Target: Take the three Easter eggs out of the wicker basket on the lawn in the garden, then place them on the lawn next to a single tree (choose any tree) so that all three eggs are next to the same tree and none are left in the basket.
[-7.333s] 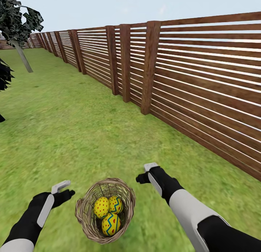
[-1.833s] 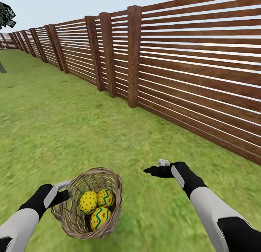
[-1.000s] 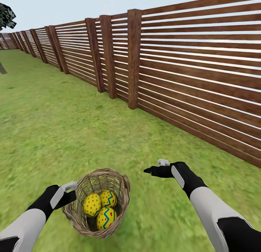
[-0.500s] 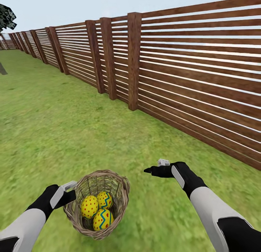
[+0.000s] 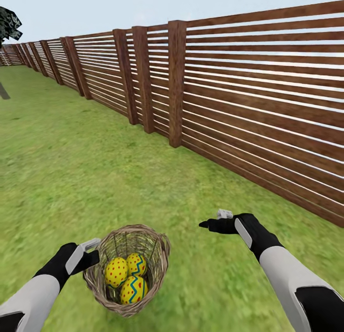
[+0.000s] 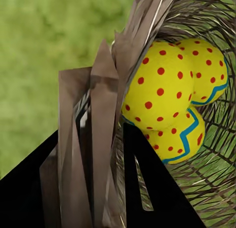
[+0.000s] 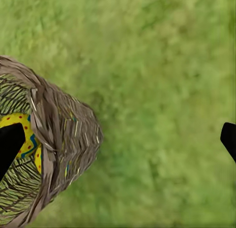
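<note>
Left wrist view shows the left tool [image 6: 105,154] pinching the round brown woven wicker basket's [image 5: 125,301] rim, three yellow red-dotted Easter eggs [image 5: 125,277] inside. Head view, lower frame: right tool [image 5: 210,223] spread, apart from it. Mottled green lawn [image 5: 86,164]; brown slat fence [image 5: 248,97] right.

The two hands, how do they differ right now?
The left hand is clamped on the wicker basket rim, one finger inside and one outside; the right hand hangs open over bare lawn, holding nothing. The left hand sits lower and nearer the robot than the right. Both are black with pale panels.

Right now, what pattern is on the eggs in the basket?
Yellow eggs with red dots and a blue-green zigzag band, clearest in the left wrist view.
</note>
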